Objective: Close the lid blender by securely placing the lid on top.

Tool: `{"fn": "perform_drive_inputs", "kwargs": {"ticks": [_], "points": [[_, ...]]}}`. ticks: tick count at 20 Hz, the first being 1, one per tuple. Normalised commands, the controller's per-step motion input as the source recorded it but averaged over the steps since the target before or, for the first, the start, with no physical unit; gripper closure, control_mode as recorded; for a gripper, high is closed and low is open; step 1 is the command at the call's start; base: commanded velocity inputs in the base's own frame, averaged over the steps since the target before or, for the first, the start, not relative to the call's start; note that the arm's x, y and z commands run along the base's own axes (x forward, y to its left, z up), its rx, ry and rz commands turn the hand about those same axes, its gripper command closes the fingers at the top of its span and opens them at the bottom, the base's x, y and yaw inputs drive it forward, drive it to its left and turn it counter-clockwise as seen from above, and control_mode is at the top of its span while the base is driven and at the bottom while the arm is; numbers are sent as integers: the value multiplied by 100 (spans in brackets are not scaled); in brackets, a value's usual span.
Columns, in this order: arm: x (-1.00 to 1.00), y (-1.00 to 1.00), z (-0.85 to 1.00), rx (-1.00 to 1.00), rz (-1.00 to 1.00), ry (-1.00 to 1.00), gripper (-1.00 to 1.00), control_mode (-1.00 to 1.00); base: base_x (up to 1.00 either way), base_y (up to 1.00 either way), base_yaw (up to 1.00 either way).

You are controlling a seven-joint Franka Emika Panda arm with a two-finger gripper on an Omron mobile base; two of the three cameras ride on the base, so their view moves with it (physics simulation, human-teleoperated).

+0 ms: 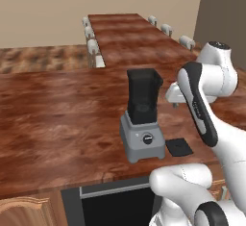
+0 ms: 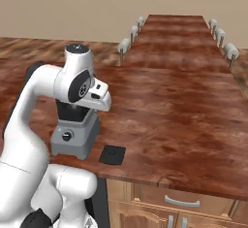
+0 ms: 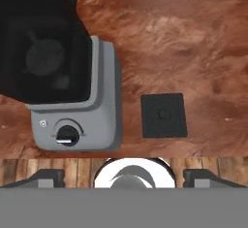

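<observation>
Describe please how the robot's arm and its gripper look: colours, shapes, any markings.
The arm has rounded, glossy white shells with dark bands at the joints and a long black panel along one link. A black round cap tops the upper joint. The gripper ends in two small dark, blocky finger tips. No cables or markings are readable.

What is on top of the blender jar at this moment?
Nothing covers the blender: its jar mouth is open, and the hand view looks down into the dark inside. The lid lies flat on the wooden counter beside the base. The jar bottom is too dark to make out.
</observation>
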Motion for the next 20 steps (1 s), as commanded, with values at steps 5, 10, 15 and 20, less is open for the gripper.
{"fn": "perform_drive_inputs", "kwargs": {"ticks": [5,10,15,20], "points": [[-41,-60,-49,13,-7,9,-100,-100,0,0,0],[-1,-19,-58,4,0,17,-100,-100,0,0,0],[13,0,-41,0,4,15,-100,-100,0,0,0],[17,-1,-22,0,6,18,-100,-100,0,0,0]]}}
